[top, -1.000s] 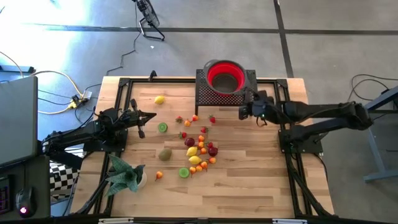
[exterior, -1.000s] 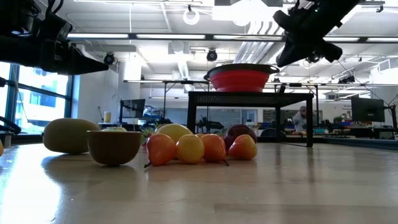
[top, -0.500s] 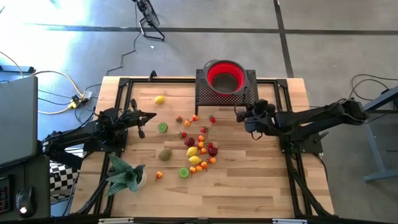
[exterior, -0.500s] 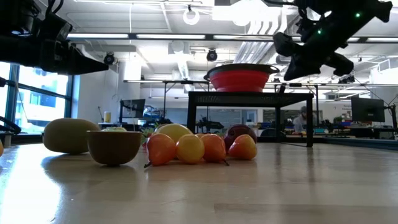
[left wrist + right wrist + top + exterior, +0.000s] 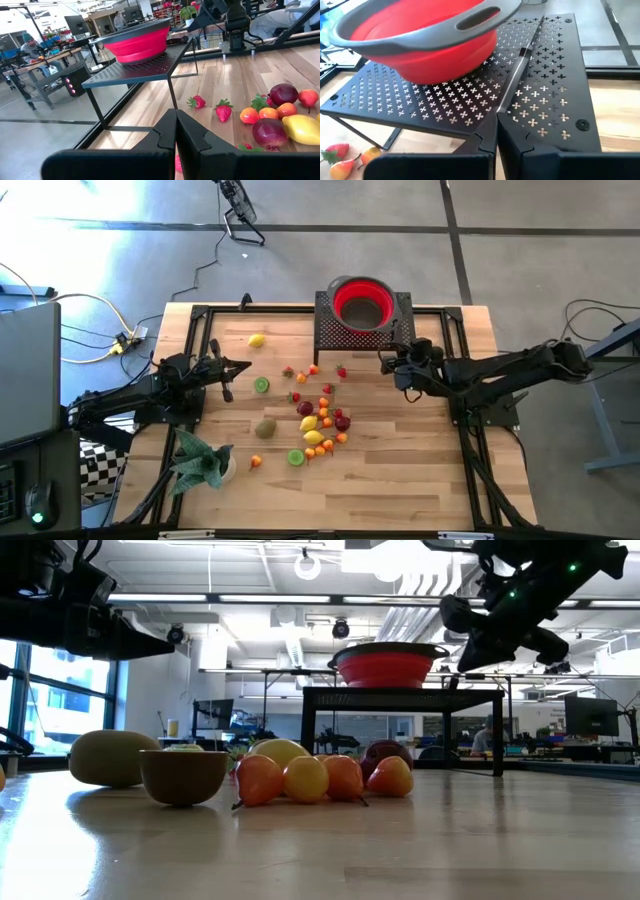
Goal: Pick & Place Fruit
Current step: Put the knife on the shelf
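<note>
Worktop: the wooden top carried the scattered toy fruit at its middle, with bare boards all along the right side and near edge.
Right arm: in the last second it had dipped a little and tilted, its fingers staying by the stand's near right corner beside the red bowl; over the final half second it barely moved.
Black perforated stand: it held the bowl at the far edge, its front rim and legs the nearest obstacle to the right arm.
Right pincer: shut and empty, it hung just in front of the stand, level with a strawberry but apart from it.
Meaning: the pincer still pointed at the stand beside the bowl, not toward the fruit.
Left pincer: closed on nothing, it waited at the left, near a halved lime.
Fruit cluster: lemons, plums and small oranges lay packed together, leaving little gap for fingers; a lone lemon and a kiwi sat in open room.
Bowl contents: none could be seen from above.
</note>
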You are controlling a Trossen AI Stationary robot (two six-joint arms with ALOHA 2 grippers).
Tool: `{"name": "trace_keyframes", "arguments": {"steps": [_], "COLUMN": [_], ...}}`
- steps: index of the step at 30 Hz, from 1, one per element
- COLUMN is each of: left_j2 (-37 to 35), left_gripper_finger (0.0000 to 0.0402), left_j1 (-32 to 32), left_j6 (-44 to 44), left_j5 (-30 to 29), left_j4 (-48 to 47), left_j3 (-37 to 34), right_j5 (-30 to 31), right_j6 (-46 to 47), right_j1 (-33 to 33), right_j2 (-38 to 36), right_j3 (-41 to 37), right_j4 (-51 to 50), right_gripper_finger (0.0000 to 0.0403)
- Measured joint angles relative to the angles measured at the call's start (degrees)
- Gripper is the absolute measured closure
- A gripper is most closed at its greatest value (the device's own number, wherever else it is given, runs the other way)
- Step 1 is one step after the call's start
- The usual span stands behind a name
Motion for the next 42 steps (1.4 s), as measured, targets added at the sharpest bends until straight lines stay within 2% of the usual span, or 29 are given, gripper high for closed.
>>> {"name": "trace_keyframes", "arguments": {"steps": [18,42], "left_j2": [0.00,0.00], "left_gripper_finger": [0.0402,0.0402], "left_j1": [0.02,0.00], "left_j6": [0.00,-0.02], "left_j5": [0.11,-0.07], "left_j4": [0.00,-0.02], "left_j3": [0.00,0.00], "right_j5": [-8.06,-7.69], "right_j6": [-2.84,-0.69], "right_j1": [-5.90,-6.15], "right_j2": [0.02,0.00], "right_j3": [0.05,0.11], "right_j4": [5.54,3.65], "right_gripper_finger": [0.0400,0.0400]}}
